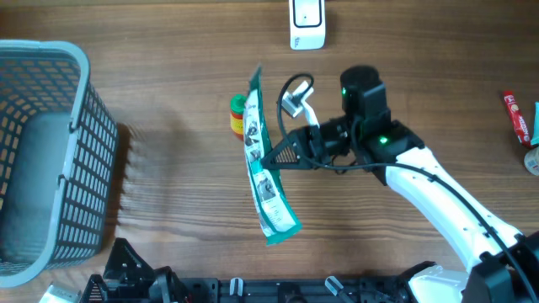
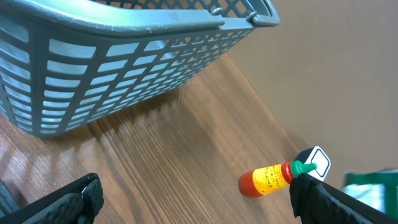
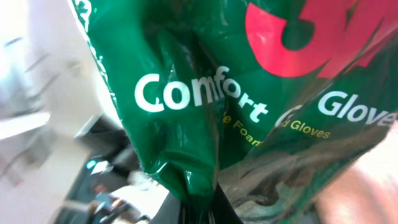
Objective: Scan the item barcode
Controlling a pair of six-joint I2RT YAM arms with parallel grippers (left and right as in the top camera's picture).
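Green plastic glove packet (image 3: pixel 186 106) fills the right wrist view, white "Comfort" and "Gloves" print facing the lens, film crumpled where it's gripped. Right gripper (image 3: pixel 221 208) is pressed together on the packet's edge and pinching it. From overhead the same gripper (image 1: pixel 269 160) holds the packet (image 1: pixel 263 172) at about mid-length, lifted off the wooden counter (image 1: pixel 168 76), turned edge-on to the camera, long axis running away from the robot. Can't make out a barcode in any view.

Left gripper (image 2: pixel 196 200) is spread fully wide and holding nothing, well above the counter, near the robot's base.

Around it:
- small orange sauce bottle with green cap (image 1: pixel 238 115) stands upright just left of the packet's far end; whether they touch I can't tell
- grey plastic lattice basket (image 1: pixel 80 126) at far left, well apart from the packet
- white boxy device (image 1: pixel 307 21) at the counter's far edge, beyond the packet's top end
- red wrapped item (image 1: pixel 517 118) at the far right edge

Nothing sits between packet and white device — bottle is off to the side.
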